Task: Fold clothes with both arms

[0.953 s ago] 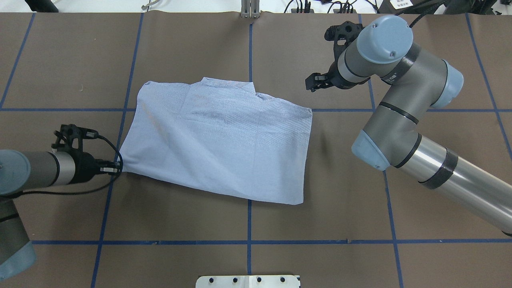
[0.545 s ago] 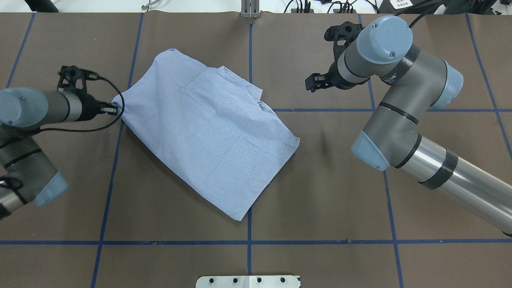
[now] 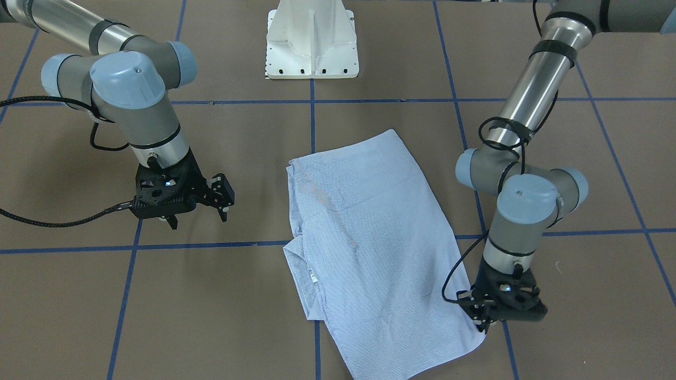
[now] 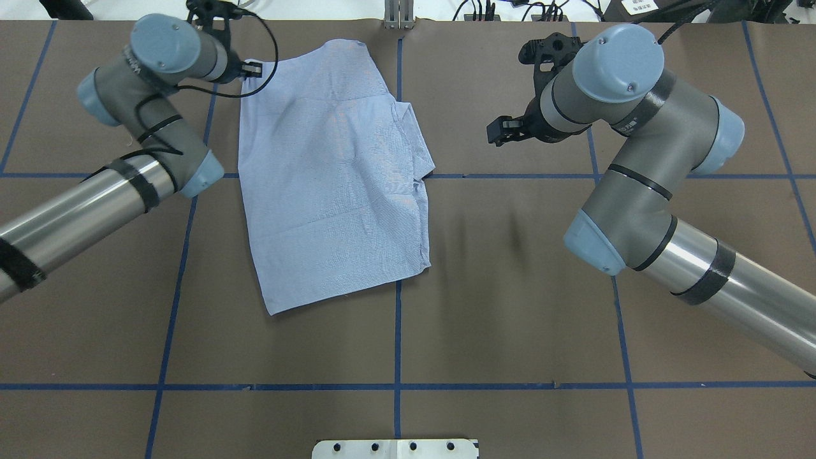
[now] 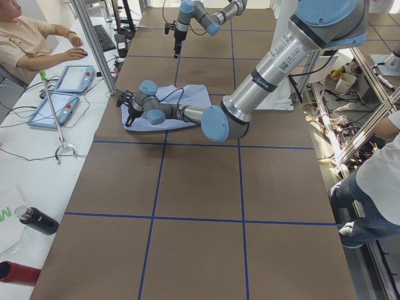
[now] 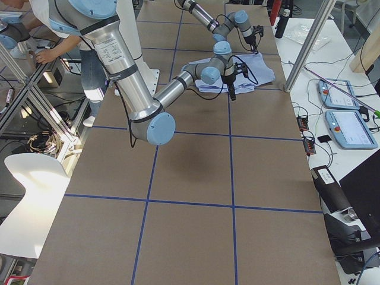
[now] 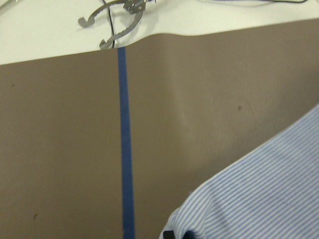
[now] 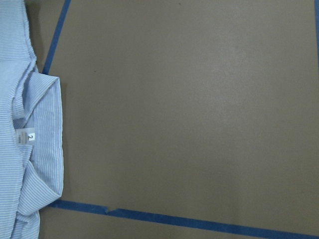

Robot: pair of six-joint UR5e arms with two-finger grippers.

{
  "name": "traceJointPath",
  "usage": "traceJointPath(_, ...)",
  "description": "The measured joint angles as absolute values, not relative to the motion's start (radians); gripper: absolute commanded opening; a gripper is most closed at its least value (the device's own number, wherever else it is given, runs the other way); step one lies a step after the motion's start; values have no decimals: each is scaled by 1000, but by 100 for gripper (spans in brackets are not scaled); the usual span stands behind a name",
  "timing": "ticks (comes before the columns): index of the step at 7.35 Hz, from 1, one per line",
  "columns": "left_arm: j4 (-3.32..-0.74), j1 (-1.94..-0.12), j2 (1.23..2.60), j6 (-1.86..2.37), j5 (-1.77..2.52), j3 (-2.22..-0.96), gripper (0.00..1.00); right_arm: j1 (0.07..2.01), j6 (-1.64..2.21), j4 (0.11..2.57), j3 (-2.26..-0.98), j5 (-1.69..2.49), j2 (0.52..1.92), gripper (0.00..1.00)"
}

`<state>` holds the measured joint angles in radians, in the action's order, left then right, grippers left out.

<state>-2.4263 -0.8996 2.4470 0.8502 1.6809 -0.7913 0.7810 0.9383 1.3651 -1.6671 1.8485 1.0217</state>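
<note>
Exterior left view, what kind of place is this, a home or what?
Probably a robotics lab: a table marked with a blue tape grid, teach pendants on a side bench, and a seated person at a keyboard.

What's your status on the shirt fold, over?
Left gripper shut on shirt, far-left corner. Right gripper open, hovering off the collar side, holding nothing. Shirt lies flat, sleeves tucked in. Nothing in the way.
</note>
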Motion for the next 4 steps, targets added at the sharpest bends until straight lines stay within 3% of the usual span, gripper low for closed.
traceJointPath(1, -2431, -901, 2511, 850, 1677, -725, 30, 777, 948, 1365, -1675, 1848, 1025, 100)
traceJointPath(2, -2434, -902, 2536, 848, 1676, -697, 99, 772, 961, 1365, -1679, 1848, 1025, 100)
traceJointPath(4, -2434, -911, 2530, 818, 1691, -722, 100, 755, 997, 1366, -1681, 1842, 1021, 100)
